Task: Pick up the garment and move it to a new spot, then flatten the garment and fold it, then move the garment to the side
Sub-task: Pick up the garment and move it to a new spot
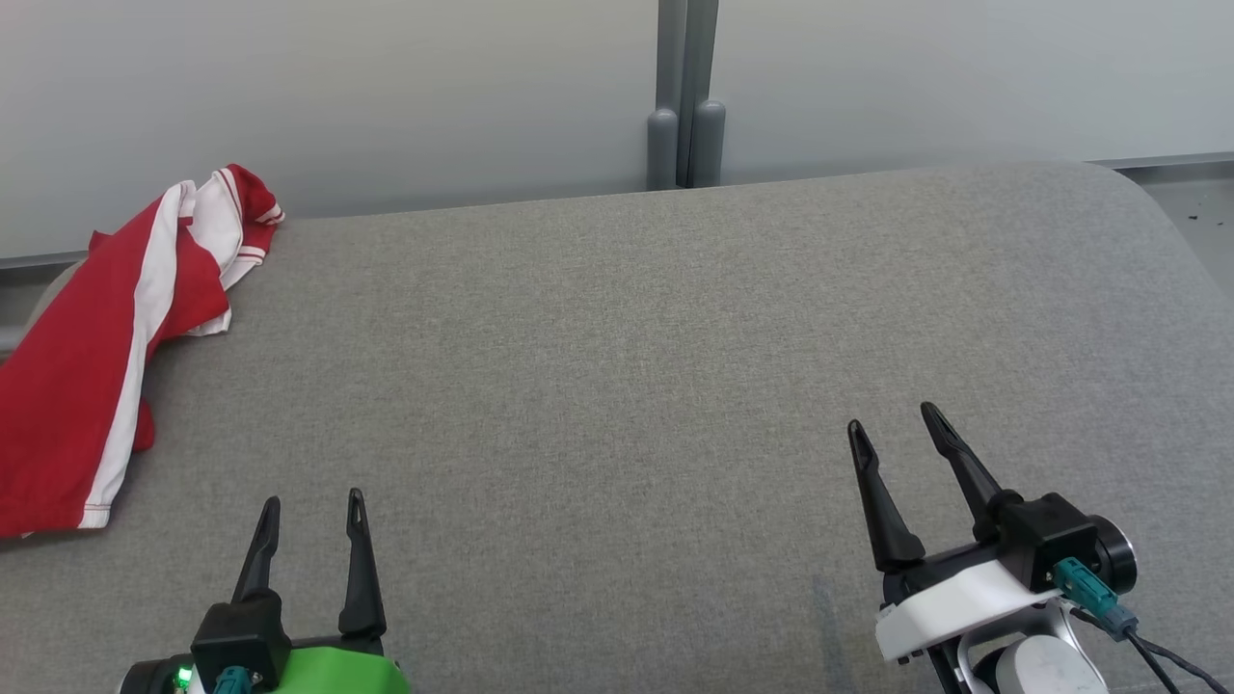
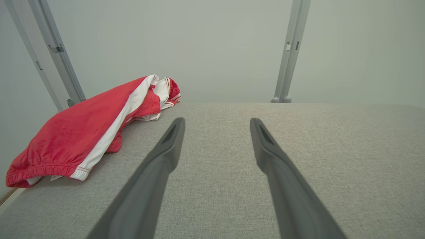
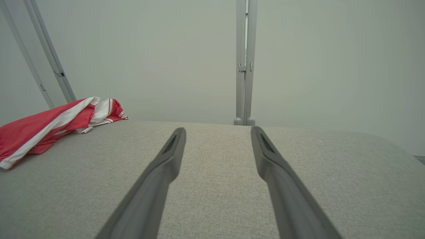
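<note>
A pale grey wall (image 1: 386,96) closed off the far side, from 10 o'clock round to 2 o'clock in the head view. Before it lay the desk (image 1: 617,386), covered in grey woven fabric. Its far edge ran almost against the wall, and its far right corner curved away at 2 o'clock, with a strip of floor (image 1: 1195,212) beyond it.

The red shorts (image 1: 77,386), with a white side stripe, lay crumpled at 9 to 10 o'clock along the desk's left edge. The gathered waistband end pointed toward the robot and reached past that edge, while the bunched legs lay toward the far left corner. Nothing rested on them or against them.

A grey upright post (image 1: 685,106) stood at 12 o'clock just behind the far edge, its two rounded feet at desk level. From the shorts across to the right edge the cloth surface lay bare, leaving wide room for moving.

The right gripper (image 1: 892,416) hovered at 4 o'clock, its fingers apart and tilted toward 11 o'clock, holding nothing and well apart from the shorts. The left gripper (image 1: 313,501) sat at 7 o'clock, its fingers also spread and empty, pointing toward 12 o'clock, with the shorts near at its 10 o'clock but not touching.
</note>
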